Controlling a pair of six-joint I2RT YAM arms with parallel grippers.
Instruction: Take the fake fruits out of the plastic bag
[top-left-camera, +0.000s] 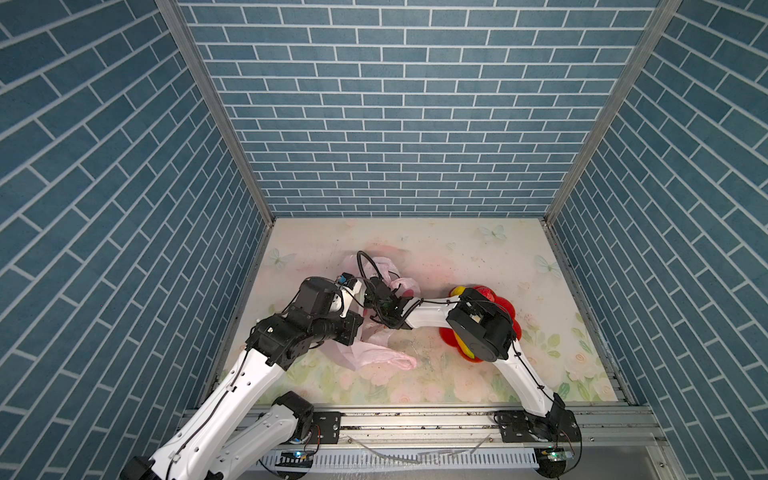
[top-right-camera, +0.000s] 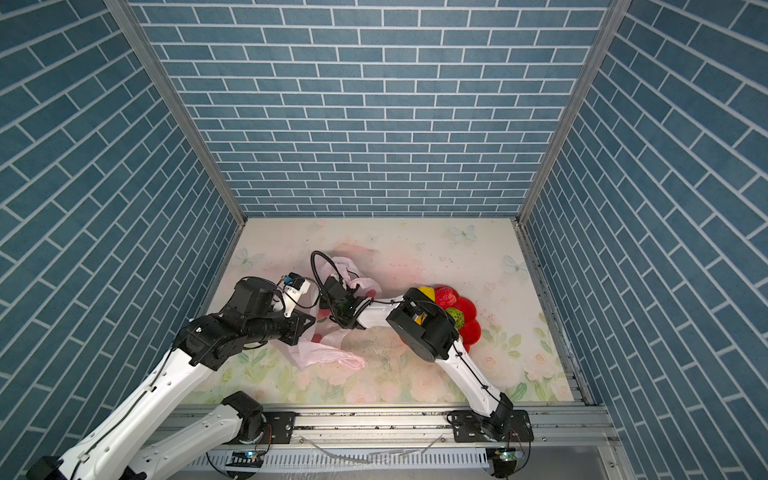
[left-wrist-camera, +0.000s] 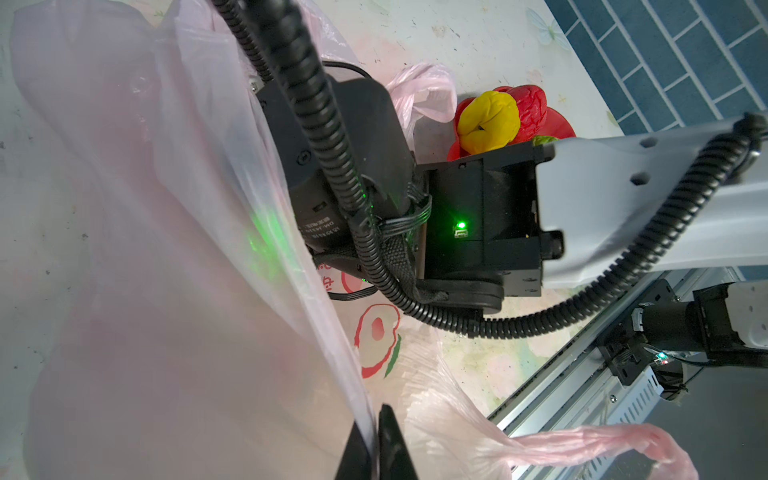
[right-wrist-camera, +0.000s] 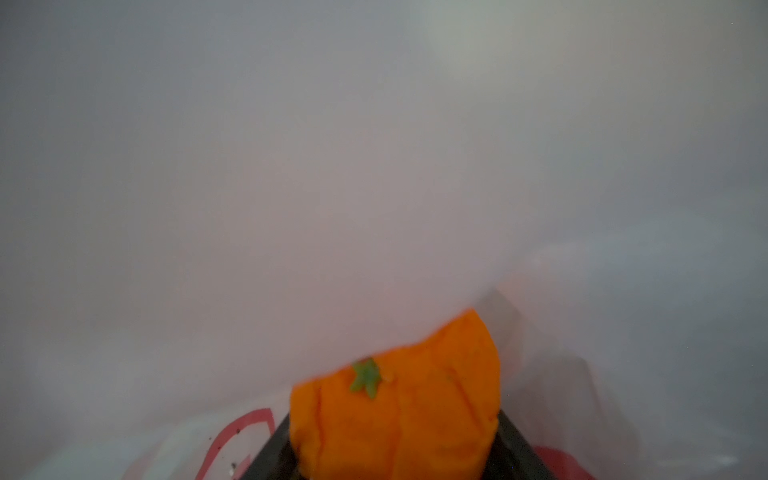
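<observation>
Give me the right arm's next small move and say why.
Probably draw the right gripper straight back out of the plastic bag, keeping its hold. The right wrist view shows the orange squeezed between its jaws with pink film all around, and the left gripper pinches the bag's edge, holding it up. The red plate nearby holds the yellow bell pepper.

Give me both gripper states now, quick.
Left gripper: closed, pinching the thin translucent pink plastic bag.
Right gripper: closed on the orange toy fruit with a green stem, inside that bag.
</observation>
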